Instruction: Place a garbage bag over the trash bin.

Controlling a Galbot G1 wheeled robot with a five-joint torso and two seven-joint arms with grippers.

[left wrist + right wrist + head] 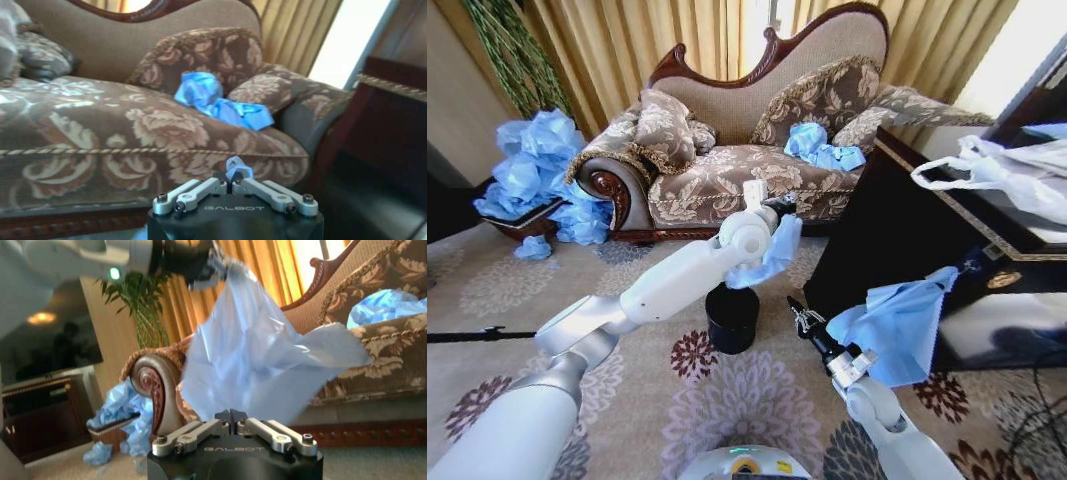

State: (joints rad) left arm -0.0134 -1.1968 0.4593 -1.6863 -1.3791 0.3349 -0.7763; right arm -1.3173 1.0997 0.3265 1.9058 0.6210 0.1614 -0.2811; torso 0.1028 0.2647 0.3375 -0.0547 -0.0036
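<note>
The trash bin point(732, 320) is a small black cylinder standing on the patterned carpet in front of the sofa. Directly above it hangs the light-blue garbage bag point(767, 258), with my left gripper point(782, 212) shut on its upper edge. A pinched bit of the bag point(235, 165) shows between the left gripper point(233, 176) in the left wrist view. In the right wrist view the bag point(260, 355) hangs spread out from the left gripper point(200, 262). My right gripper point(797, 313) is low, just right of the bin, shut point(231, 416) with nothing visibly in it.
A second light-blue plastic sheet point(897, 320) hangs beside my right forearm against the black cabinet point(897, 230). A white handled bag point(1007, 175) lies on top. The sofa point(727, 180) holds a crumpled blue bag point(822, 150); a heap of blue bags point(537, 170) sits far left.
</note>
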